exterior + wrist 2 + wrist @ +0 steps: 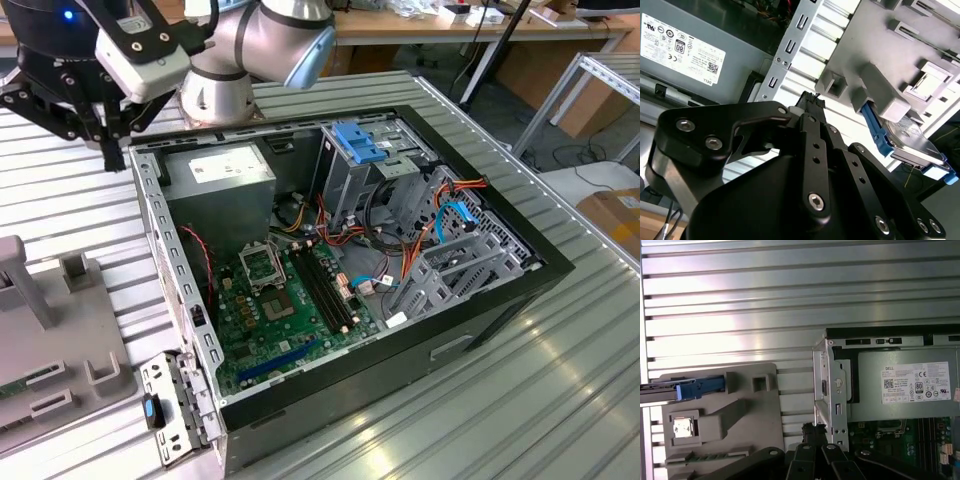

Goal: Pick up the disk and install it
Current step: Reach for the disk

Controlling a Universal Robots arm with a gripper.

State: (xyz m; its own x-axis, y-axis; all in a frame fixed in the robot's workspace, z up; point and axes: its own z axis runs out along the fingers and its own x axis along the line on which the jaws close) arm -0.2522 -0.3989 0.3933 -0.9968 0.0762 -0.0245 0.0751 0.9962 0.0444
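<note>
Gripper (814, 429) seen closed and empty above ribbed aluminium counter (740, 315), disk (912, 145) held on edge in grey fixture (880, 95) near opened computer case (350, 270), wooden benches (420, 25) and metal rack (610, 70) seen beyond.

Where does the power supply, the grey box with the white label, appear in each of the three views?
Exterior view: the power supply sits in the case's far corner, towards the exterior view's left.
Second wrist view: the power supply is across the case wall from the fixture.
First wrist view: the power supply is just inside the case wall.
Shared landmark: the grey fixture beside the case.
</note>
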